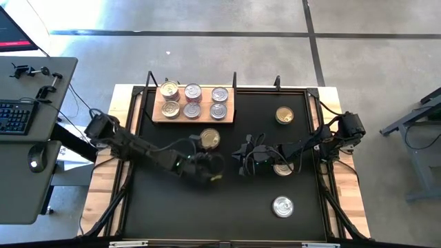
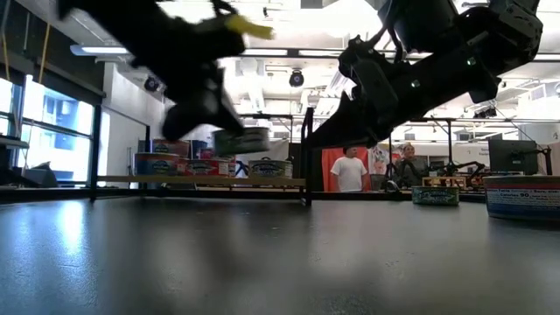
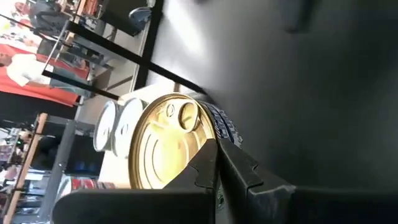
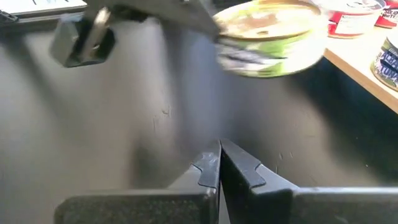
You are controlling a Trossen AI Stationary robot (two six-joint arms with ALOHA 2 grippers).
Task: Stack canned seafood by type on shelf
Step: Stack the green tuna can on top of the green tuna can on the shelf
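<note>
Gold-lidded can in left claw, airborne.

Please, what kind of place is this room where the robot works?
Probably a robotics lab or open workshop. The black table stands on a bare concrete floor, a desk with a keyboard sits beside it, and people stand among equipment under ceiling lights.

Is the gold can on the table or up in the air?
In the air. The left gripper holds the gold-lidded can above the table in the low view.
</note>
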